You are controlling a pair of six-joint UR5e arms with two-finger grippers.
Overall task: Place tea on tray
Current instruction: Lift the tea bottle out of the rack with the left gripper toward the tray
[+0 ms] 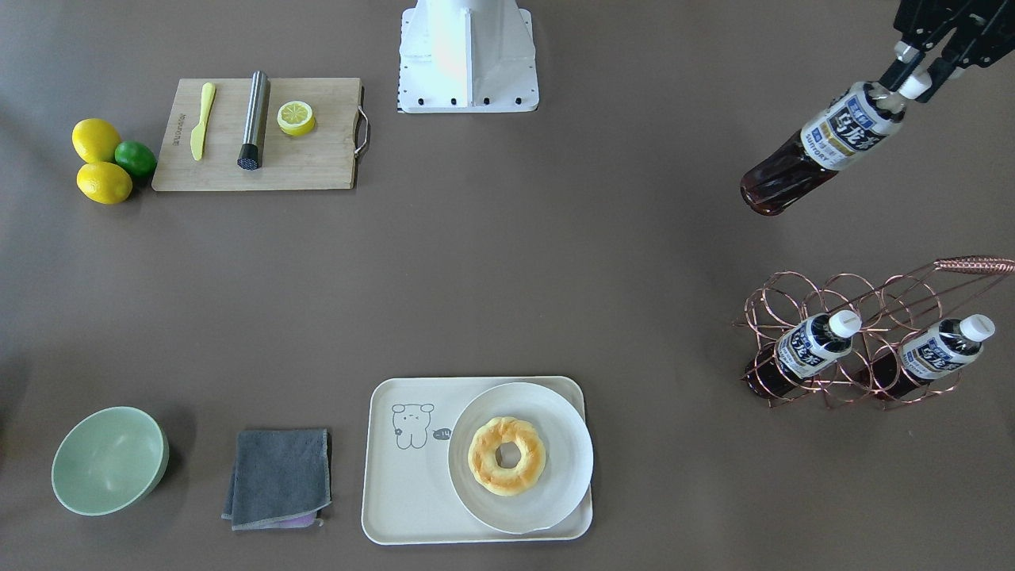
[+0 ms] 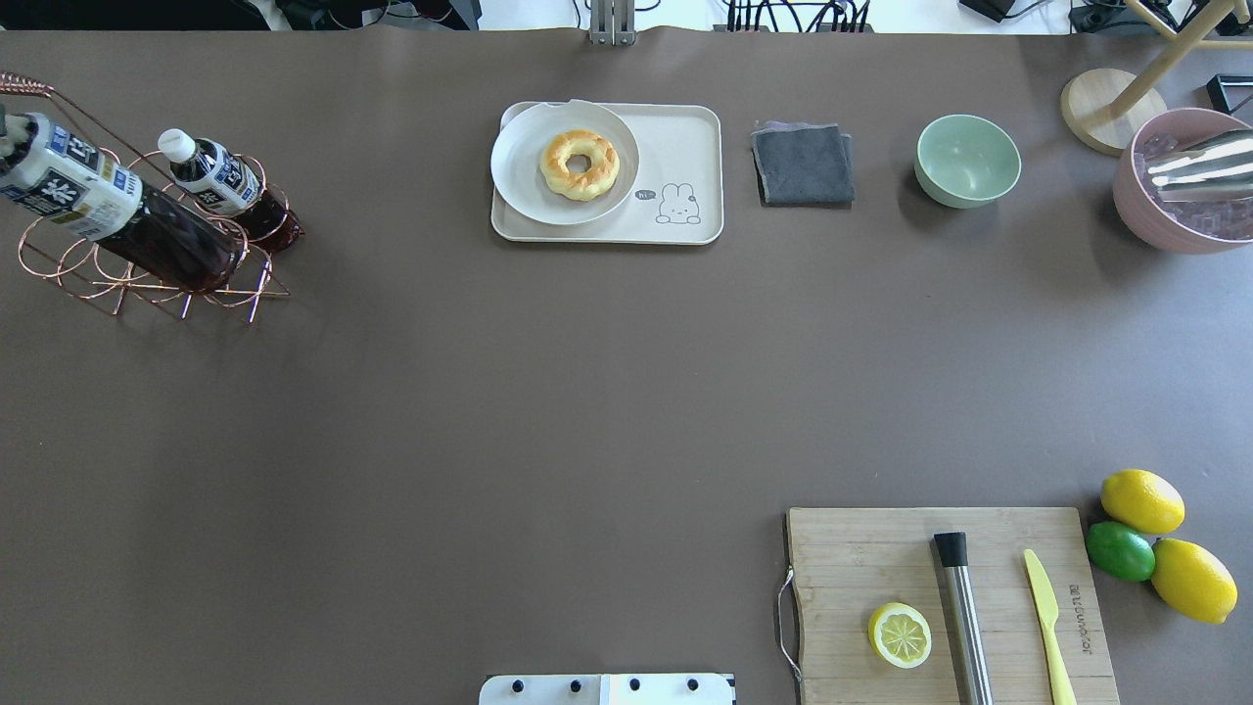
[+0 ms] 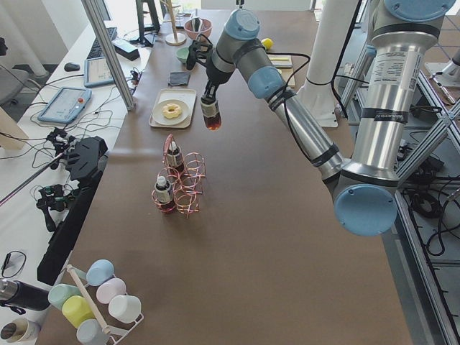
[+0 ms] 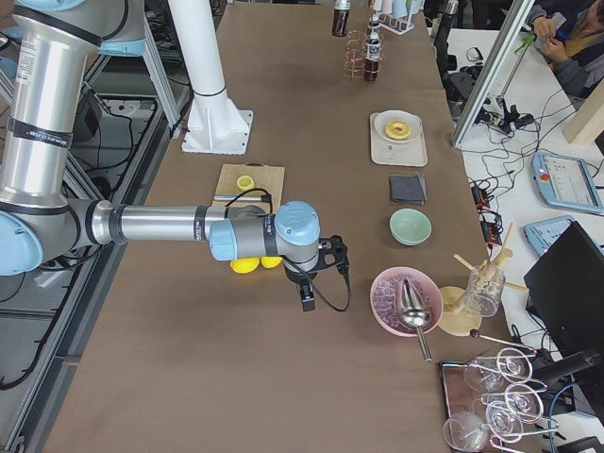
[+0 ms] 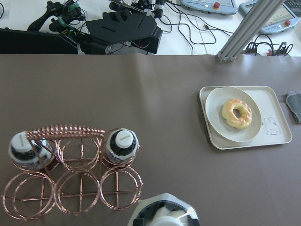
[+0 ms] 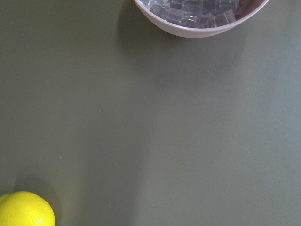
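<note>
left arm (image 3: 298, 126) outstretched, jaws clamping raised tea (image 1: 825, 147).

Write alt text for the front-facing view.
The left gripper grips a clear plastic bottle of dark tea by its white cap; two matching bottles sit in a copper wire rack; a cream rectangular tray holds a white plate with a doughnut.

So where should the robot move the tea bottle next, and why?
Probably swing it sideways toward the tray. The left fingers hold the tea by its cap, lifted clear of the rack, and the tray has bare space beside the plate.
</note>
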